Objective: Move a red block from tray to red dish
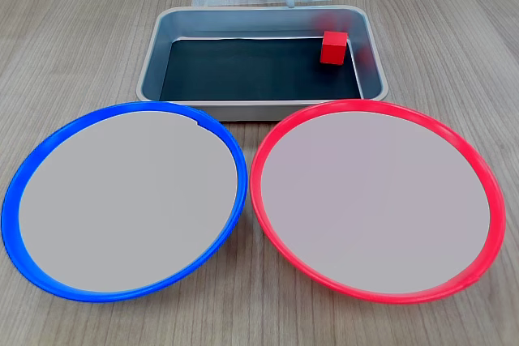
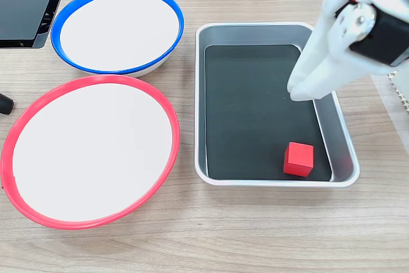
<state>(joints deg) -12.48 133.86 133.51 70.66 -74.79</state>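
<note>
Hanging over the tray (image 2: 275, 180), the white gripper (image 2: 299, 93) points its tips down above the dark bottom near the tray's right wall in a fixed view, and the jaws look pressed together or nearly so, with nothing between them. The red block (image 2: 298, 158) sits apart from those tips, on the black floor in the tray's lower right corner in that view, close to the rim. From the other fixed camera the block (image 1: 332, 47) shows at the far right of the tray (image 1: 259, 107), with the arm's white base behind it at the top edge. Out on the wooden worktop (image 2: 268, 234), the red dish (image 2: 89, 151) lies beside the tray, bare and pale in the middle, and the blue dish (image 2: 118, 29) lies next to it.
</note>
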